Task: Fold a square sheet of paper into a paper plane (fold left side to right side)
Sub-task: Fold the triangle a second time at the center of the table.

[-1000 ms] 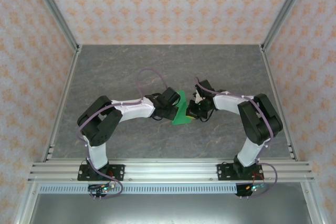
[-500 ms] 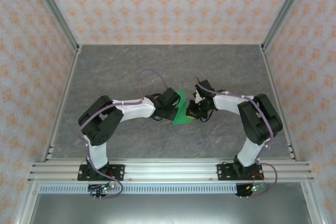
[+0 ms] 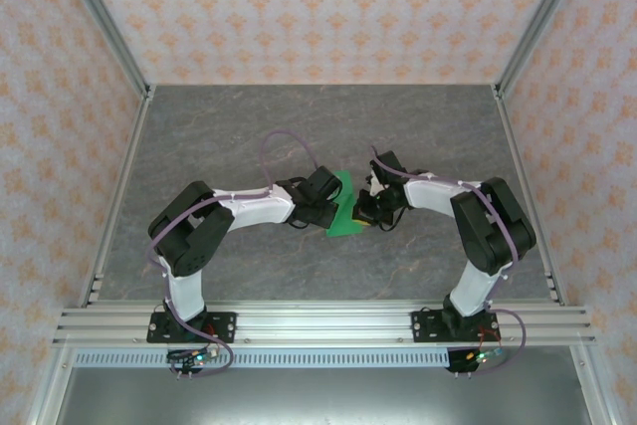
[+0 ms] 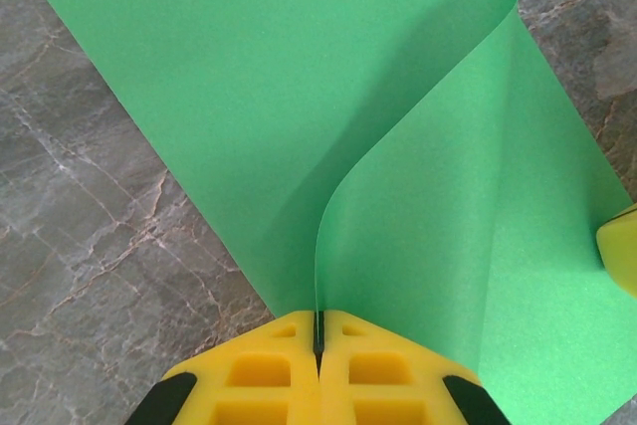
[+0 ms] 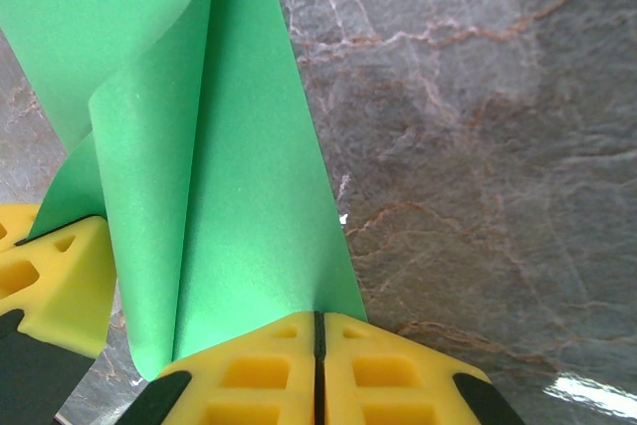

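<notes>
The square sheet of paper (image 3: pixel 344 208) is bright green and lies mid-table between my two grippers. My left gripper (image 3: pixel 328 200) is shut on its left edge (image 4: pixel 318 323), which stands lifted and curls over toward the right (image 4: pixel 299 97). My right gripper (image 3: pixel 365 211) is slightly open, its tips (image 5: pixel 318 320) resting on the flat right part of the sheet (image 5: pixel 249 196) with no paper in the slit between them. One of the right gripper's yellow fingers (image 4: pixel 622 256) shows at the sheet's far side. One of the left gripper's fingers (image 5: pixel 50 276) shows beside the curl. A paper plane is out of view.
The grey marbled table (image 3: pixel 249 126) is fenced by patterned walls and aluminium posts (image 3: pixel 105 22). A metal rail (image 3: pixel 318 323) with both arm bases runs along the near edge. Bare tabletop (image 5: pixel 478 146) lies right of the sheet.
</notes>
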### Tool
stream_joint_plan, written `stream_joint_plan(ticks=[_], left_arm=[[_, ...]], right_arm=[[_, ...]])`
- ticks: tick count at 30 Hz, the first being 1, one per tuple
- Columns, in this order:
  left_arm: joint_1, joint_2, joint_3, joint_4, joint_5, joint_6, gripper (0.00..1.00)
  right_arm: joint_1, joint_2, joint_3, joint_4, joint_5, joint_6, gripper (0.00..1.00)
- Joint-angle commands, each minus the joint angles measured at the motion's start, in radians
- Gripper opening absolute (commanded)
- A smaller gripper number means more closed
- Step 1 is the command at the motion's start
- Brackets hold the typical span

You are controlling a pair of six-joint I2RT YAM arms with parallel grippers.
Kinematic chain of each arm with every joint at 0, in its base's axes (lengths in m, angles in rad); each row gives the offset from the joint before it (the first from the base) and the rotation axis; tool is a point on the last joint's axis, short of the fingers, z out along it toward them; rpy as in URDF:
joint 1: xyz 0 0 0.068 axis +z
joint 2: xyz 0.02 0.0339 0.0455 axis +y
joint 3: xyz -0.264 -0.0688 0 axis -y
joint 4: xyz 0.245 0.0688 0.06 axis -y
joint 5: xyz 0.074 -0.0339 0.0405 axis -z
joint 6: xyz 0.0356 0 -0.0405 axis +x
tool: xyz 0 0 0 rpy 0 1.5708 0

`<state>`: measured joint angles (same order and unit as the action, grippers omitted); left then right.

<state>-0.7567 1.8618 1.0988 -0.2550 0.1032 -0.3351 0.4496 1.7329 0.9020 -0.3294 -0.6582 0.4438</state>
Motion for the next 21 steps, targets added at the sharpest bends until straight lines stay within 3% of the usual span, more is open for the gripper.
stream_joint_plan(ticks=[1, 21], left_arm=[[0.007, -0.028, 0.016, 0.022, -0.031, 0.012, 0.01], [0.007, -0.003, 0.021, 0.025, -0.026, 0.013, 0.01]], right_arm=[[0.015, 0.046, 0.001, -0.050, 0.038, -0.015, 0.11], [0.016, 0.048, 0.003, -0.055, 0.039, -0.018, 0.11]])
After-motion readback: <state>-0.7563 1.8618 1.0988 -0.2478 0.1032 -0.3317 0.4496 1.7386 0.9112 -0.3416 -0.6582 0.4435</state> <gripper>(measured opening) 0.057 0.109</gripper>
